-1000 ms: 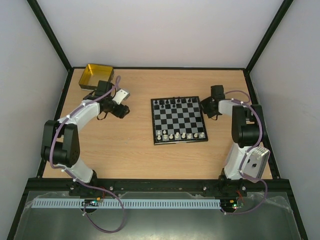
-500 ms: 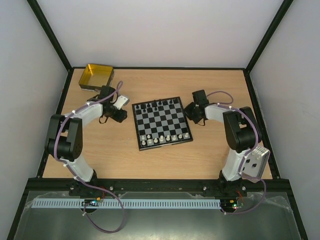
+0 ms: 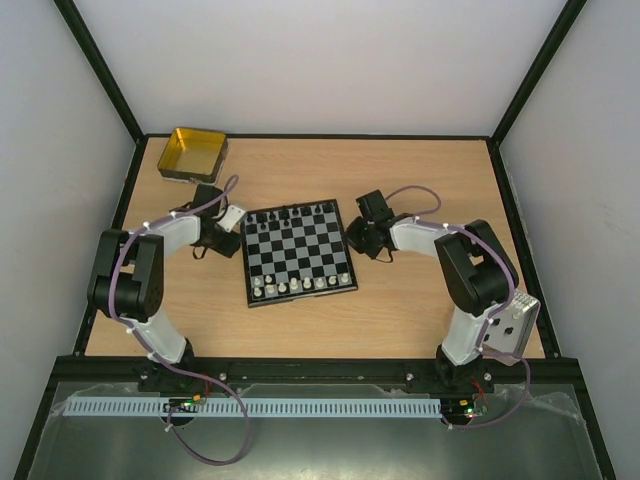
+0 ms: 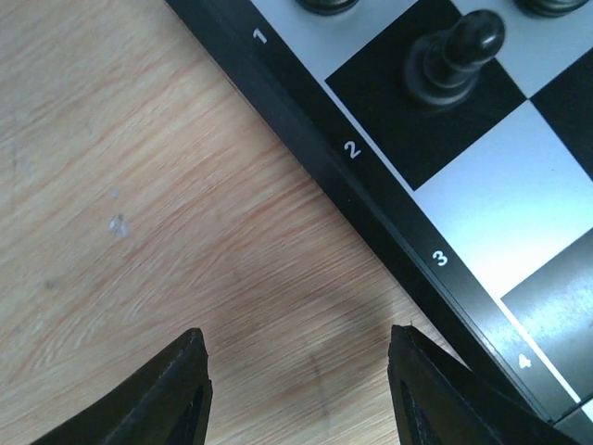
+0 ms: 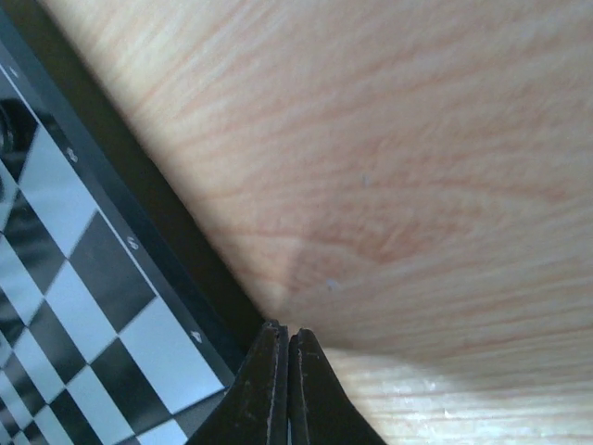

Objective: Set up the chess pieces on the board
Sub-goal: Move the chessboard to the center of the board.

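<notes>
Where the board lay: the board (image 3: 298, 252) sat near the middle of the table (image 3: 420, 320), turned a little off square, with one arm at each side.
Chess pieces: black pieces (image 3: 290, 212) lined its far edge and white pieces (image 3: 300, 285) its near edge; from above they were too small to tell which squares were filled. A black pawn (image 4: 454, 57) stood upright on a dark square by the numbered border.
Left gripper: the left gripper (image 4: 296, 371) hung over bare wood just beside the board's left border, its fingers (image 4: 176, 394) spread with nothing between them.
Right gripper: the right gripper (image 5: 287, 338) had its fingers pressed together into one blunt tip at the board's right border. Whether it touched could not be settled.
Yellow tin: the yellow tin (image 3: 195, 152) stood at the far left corner, well apart from the board.
Step in hand: most likely straightening or shifting the board by its edge, not lifting a piece.
Doing it well: the push should land low on the dark border and go slowly, so the light pieces stay upright. The spread left fingers could serve as a stop on the opposite side.
Risk: a jerk or a high contact could tip the board's edge and scatter both rows.
</notes>
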Robot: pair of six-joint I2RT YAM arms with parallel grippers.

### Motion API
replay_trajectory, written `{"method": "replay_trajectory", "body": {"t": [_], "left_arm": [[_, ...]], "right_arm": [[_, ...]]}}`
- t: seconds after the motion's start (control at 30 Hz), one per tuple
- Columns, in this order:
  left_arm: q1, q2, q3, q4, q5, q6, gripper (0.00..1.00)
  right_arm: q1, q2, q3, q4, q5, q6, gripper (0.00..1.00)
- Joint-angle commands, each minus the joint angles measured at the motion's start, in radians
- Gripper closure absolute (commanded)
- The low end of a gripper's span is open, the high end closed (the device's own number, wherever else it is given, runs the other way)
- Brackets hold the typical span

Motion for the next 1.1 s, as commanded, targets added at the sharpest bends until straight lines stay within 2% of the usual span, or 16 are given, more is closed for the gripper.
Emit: {"method": "replay_trajectory", "body": {"t": [0.0, 0.13, 0.37, 0.47, 0.57, 0.7, 1.07], "left_arm": [[0.016, -0.024, -0.023, 0.017, -0.044, 0.013, 0.48], [0.018, -0.024, -0.036, 0.014, -0.04, 0.011, 0.55], [0.018, -0.065, -0.08, 0.006, -0.015, 0.01, 0.73], [0.018, -0.08, -0.097, 0.001, -0.006, 0.008, 0.85], [0.018, -0.094, -0.114, -0.004, 0.001, 0.007, 0.92], [0.018, -0.112, -0.137, -0.008, 0.006, 0.004, 0.96], [0.001, -0.168, -0.186, -0.039, 0.035, 0.008, 0.98]], "right_arm": [[0.038, -0.038, -0.029, -0.02, 0.006, 0.019, 0.98], [0.066, -0.053, -0.041, -0.017, 0.007, 0.022, 0.98], [0.111, -0.082, -0.083, 0.014, -0.004, 0.038, 0.98], [0.135, -0.086, -0.094, 0.024, -0.005, 0.046, 0.98], [0.161, -0.092, -0.107, 0.038, -0.006, 0.056, 0.98], [0.195, -0.09, -0.125, 0.061, -0.007, 0.071, 0.98], [0.254, -0.139, -0.185, 0.09, -0.002, 0.1, 0.98]]}}
